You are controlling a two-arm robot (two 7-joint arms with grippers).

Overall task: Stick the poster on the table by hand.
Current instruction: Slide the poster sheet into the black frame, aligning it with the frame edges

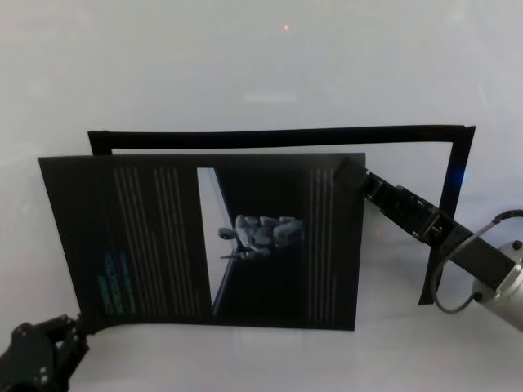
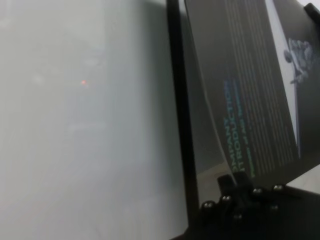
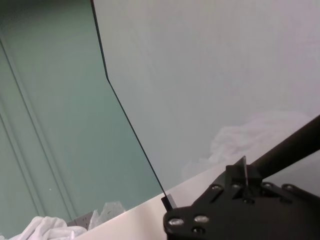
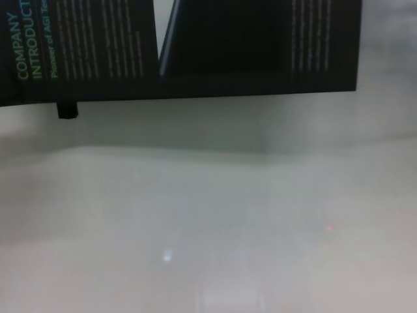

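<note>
Poster (image 1: 204, 237) hangs above the table (image 1: 245, 73), over a black frame outline (image 1: 445, 163). Left gripper (image 1: 78, 327) pinches its near-left corner, right gripper (image 1: 355, 175) its far-right corner. Thin, light and floppy, it is probably best held at opposite corners.

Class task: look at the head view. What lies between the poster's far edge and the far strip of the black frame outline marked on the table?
In the head view, only a narrow band of bare table separates the poster from the frame outline; nothing else lies there.
</note>
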